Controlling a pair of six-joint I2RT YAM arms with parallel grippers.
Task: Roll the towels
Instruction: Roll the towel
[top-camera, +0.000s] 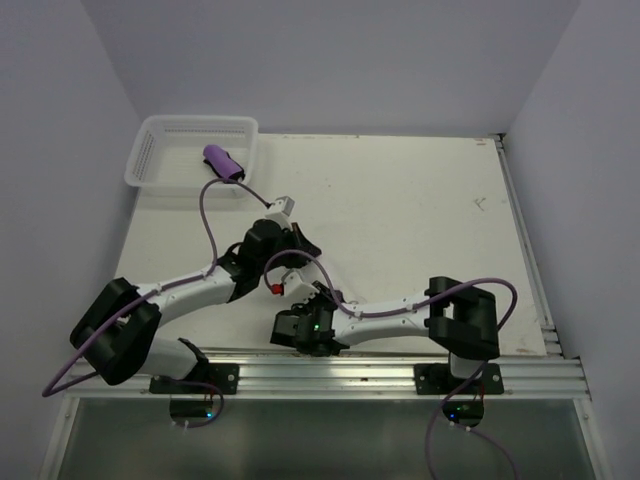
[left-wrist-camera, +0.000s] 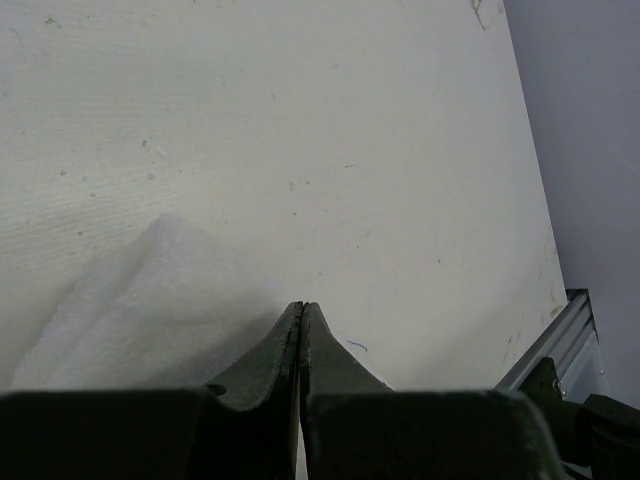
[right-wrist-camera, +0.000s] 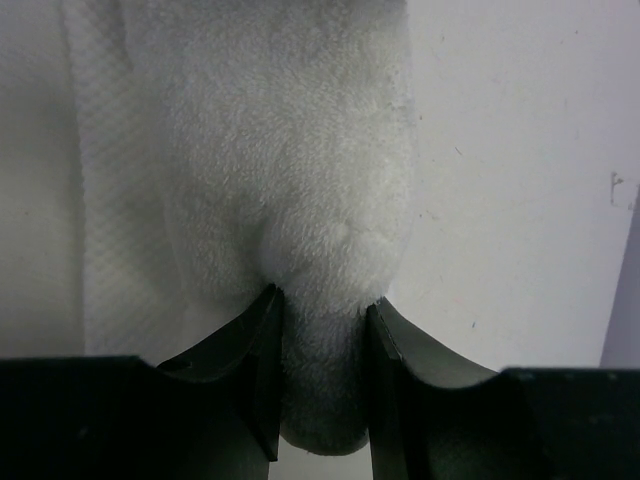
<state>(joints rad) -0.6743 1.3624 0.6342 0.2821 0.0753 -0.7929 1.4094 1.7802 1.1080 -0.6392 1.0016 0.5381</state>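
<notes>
The large fluffy white towel (right-wrist-camera: 290, 150) lies bunched on the table ahead of my right gripper (right-wrist-camera: 320, 300), which is shut on a thick fold of it. In the top view my right gripper (top-camera: 322, 296) sits low near the table's front middle. The arms mostly hide the white towel there. My left gripper (left-wrist-camera: 302, 308) is shut with its jaws pressed together and nothing between them. An edge of the white towel (left-wrist-camera: 130, 300) lies just to its left. In the top view my left gripper (top-camera: 303, 243) is just behind the right one. The small purple towel (top-camera: 223, 163) lies rolled in the basket.
A white mesh basket (top-camera: 160, 150) stands at the table's far left corner. The table's right edge has a metal rail (top-camera: 530, 260), and an aluminium rail (top-camera: 400, 375) runs along the front by the arm bases. Walls close in behind and on both sides.
</notes>
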